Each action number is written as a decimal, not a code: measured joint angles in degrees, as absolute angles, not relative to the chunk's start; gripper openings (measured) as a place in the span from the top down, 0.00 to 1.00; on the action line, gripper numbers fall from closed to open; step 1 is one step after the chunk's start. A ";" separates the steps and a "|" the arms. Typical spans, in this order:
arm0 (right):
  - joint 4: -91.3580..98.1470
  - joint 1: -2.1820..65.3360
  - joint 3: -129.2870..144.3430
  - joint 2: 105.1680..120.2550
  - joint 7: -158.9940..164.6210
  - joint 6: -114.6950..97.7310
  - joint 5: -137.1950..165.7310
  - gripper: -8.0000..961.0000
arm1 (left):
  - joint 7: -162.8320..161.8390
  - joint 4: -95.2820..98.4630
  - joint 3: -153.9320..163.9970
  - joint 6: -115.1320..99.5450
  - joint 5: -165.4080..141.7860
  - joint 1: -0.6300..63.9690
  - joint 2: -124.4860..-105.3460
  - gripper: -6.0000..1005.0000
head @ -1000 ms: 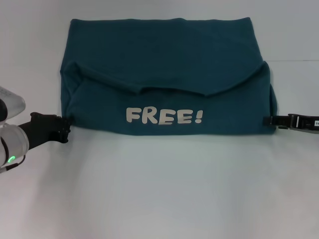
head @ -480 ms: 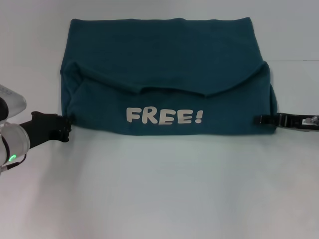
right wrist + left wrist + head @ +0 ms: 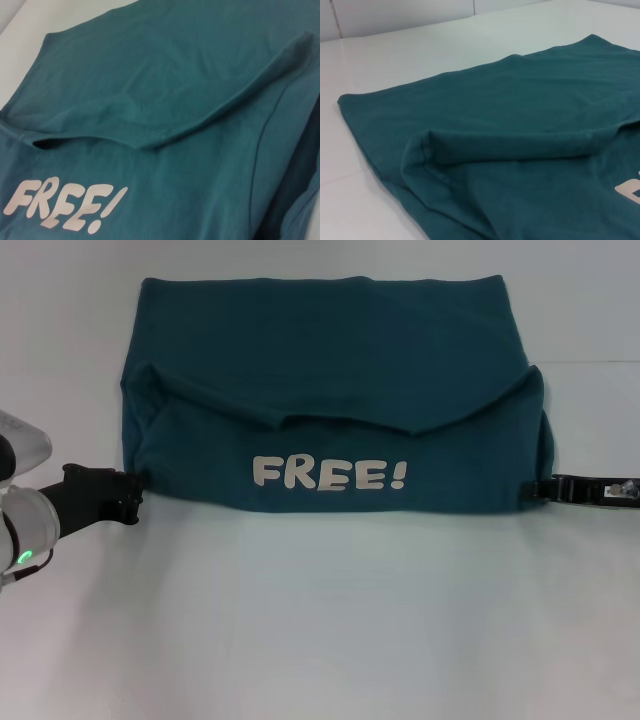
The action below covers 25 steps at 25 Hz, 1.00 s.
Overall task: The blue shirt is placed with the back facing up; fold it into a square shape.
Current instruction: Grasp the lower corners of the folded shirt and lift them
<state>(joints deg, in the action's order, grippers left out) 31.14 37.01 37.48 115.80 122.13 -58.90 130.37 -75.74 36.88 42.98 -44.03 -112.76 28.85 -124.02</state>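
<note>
This looks like a robot test lab, not a home. A plain white table [image 3: 320, 620] fills the head view, carrying just 1 garment, the blue shirt [image 3: 330, 360]. In the left wrist view, the white surface meets a pale panelled wall [image 3: 395, 15] with thin seams. There are no furnishings or household clutter in sight.

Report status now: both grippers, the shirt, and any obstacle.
Left gripper at shirt's near left corner, right gripper at near right corner. Shirt folded once, lettered flap on top, not yet square. No obstacle seen.
</note>
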 joint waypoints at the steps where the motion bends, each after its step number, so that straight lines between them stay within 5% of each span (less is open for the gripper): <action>1: 31.15 36.97 37.40 115.79 121.77 -58.93 130.35 0.64 | -75.99 36.94 42.98 -44.12 -112.76 28.79 -124.02 0.99; 5: 31.18 36.91 37.27 115.51 120.88 -59.20 130.31 0.86 | -78.00 38.41 42.98 -47.11 -112.76 27.82 -124.02 0.99; 13: 33.80 35.88 37.09 115.01 118.44 -63.07 130.03 0.98 | -85.55 45.14 42.82 -57.75 -112.75 23.69 -124.37 0.99; 25: 44.49 27.09 37.01 115.60 113.30 -78.34 129.76 0.98 | -93.86 53.32 40.25 -74.71 -112.75 15.76 -124.43 0.99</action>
